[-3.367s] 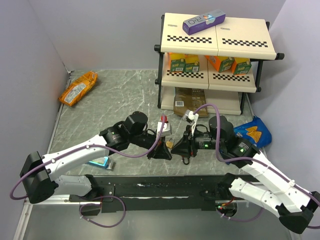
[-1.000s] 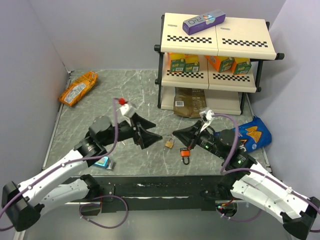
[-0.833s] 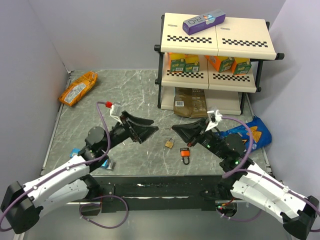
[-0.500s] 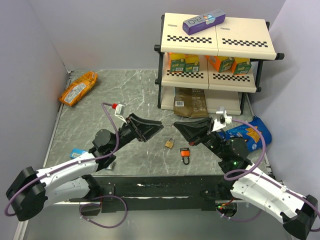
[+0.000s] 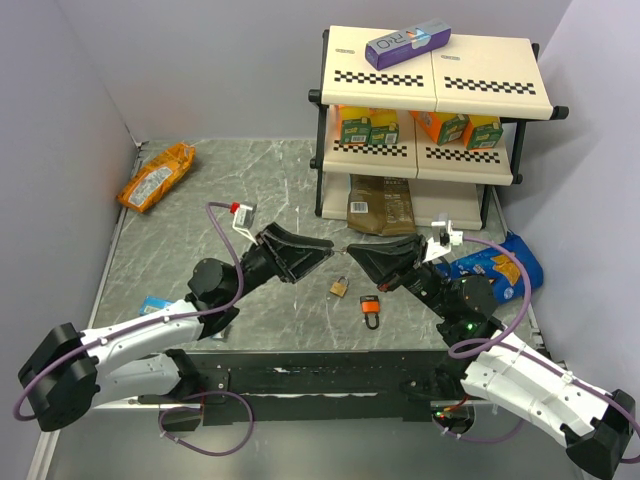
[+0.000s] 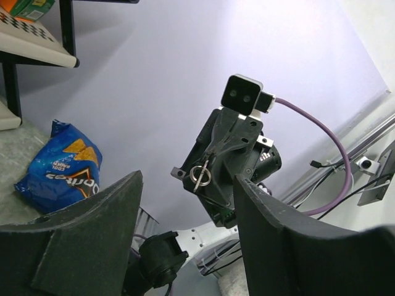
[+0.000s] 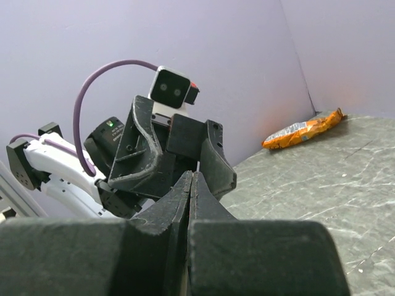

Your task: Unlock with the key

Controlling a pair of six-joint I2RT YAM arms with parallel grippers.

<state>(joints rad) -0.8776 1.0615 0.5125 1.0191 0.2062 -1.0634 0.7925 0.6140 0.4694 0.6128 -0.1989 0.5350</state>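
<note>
- Left end effector point(image 5: 322, 250): fingers spread, nothing between them. Tips aim toward 3 o'clock in the top view.
- Right end effector point(image 5: 355, 250): fingers pressed tight together, tips aiming toward 9 o'clock. It faces the left one nose to nose, near but apart.
- From the right wrist, the 2 fingers meet in a thin seam, with the left end effector dead ahead.
- Key point(image 6: 199, 176): seen from the left wrist as a small silvery ring with a thin metal bit. It is pinched at the tip of the right end effector's closed fingers, clear of the desk point(image 5: 250, 190). The black heads are too small to make out.
- Brass padlock point(image 5: 340, 287): lies on the desk at 6 o'clock of the gap between the 2 end effectors, touched by neither.
- Orange padlock point(image 5: 370, 306): just beside the brass one, at its 4 o'clock. Black shackle points toward 6 o'clock.
- Rack point(image 5: 430, 85): stands at 1 o'clock on the desk. A purple box point(image 5: 407, 42) is on top, cartons point(image 5: 357, 126) are on the middle tier, and a brown packet point(image 5: 380, 205) is low down.
- Chip bag point(image 5: 510, 262), blue: at 3 o'clock of the right end effector, near the rack's foot.
- Snack bag point(image 5: 157, 175), orange: at 10 o'clock on the desk, by the left wall.
</note>
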